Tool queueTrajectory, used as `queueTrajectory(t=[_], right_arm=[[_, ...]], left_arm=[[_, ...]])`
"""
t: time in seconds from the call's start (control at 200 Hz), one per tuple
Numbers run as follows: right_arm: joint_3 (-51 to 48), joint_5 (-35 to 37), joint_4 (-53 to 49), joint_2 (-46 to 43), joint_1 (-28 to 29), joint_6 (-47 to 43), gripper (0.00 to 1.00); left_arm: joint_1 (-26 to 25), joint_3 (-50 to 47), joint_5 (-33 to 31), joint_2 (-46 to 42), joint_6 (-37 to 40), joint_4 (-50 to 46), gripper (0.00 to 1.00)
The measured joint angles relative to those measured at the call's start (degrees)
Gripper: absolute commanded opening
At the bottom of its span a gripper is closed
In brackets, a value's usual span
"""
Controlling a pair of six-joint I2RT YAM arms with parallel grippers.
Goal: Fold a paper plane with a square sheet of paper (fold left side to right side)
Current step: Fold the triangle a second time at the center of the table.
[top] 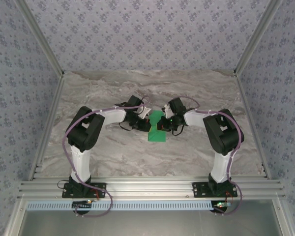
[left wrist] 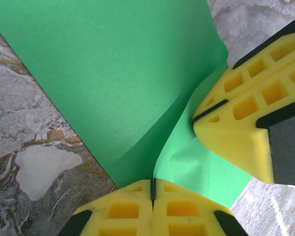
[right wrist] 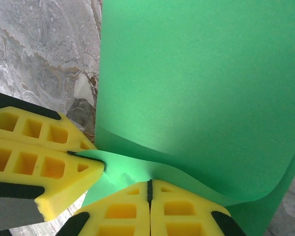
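Two pinches on one paper (top: pixel 156 130), mid-table, dead centre between the arms. Left gripper (left wrist: pixel 152 194): fingers closed flat together on the paper's lifted edge, no gap showing. Right gripper (right wrist: pixel 149 192): likewise clamped on that curled layer, tips just beside the left's and set roughly crosswise to them.

From above, the paper reads as a narrow strip lying on the marble table (top: pixel 196 88), long axis running away from the bases. The left gripper sits at its left edge and the right gripper over its right half, so neither is clearly nearer. In both wrist views the flat part spreads out ahead of the fingers, and a loose flap bows up off it toward the pinch.

Both arms: elbows out wide, forearms angled inward, wrists tipped down at the paper.

You likely need to carry the flap rightward across the strip, then press. Watch that the two grips don't pull against each other and tear or skew it.
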Motion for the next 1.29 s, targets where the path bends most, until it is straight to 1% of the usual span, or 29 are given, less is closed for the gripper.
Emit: queueTrajectory(t=[0.115,0.175,0.305,0.49,0.68,0.829,0.979,1.294], right_arm=[[0.0,0.0,0.0,0.1,0.0,-0.1,0.04],[0.0,0.0,0.0,0.1,0.0,-0.2,0.04],[0.0,0.1,0.0,0.1,0.0,-0.3,0.04],[0.0,0.1,0.0,0.1,0.0,-0.5,0.04],[0.0,0.1,0.0,0.1,0.0,-0.6,0.04],[0.0,0.2,-0.1,0.1,0.0,-0.6,0.04],[0.2,0.2,-0.2,0.2,0.0,-1.0,0.04],[1.0,1.0,-1.7,0.3,0.5,-1.5,0.04]], left_arm=[[-0.1,0.0,-0.6,-0.1,-0.6,0.0,0.14],[-0.1,-0.1,-1.2,-0.6,-1.0,0.0,0.19],[0.0,-1.4,-3.2,-3.5,-2.3,0.2,0.26],[0.0,-6.3,-4.2,-10.4,-4.5,1.6,0.25],[-1.3,-11.9,-0.1,-15.1,-8.6,5.5,0.23],[-4.4,-13.2,3.3,-15.2,-12.1,8.2,0.23],[-6.4,-13.2,4.8,-15.0,-13.6,10.0,0.23],[-6.4,-12.7,4.2,-9.2,-14.2,10.7,0.23]])
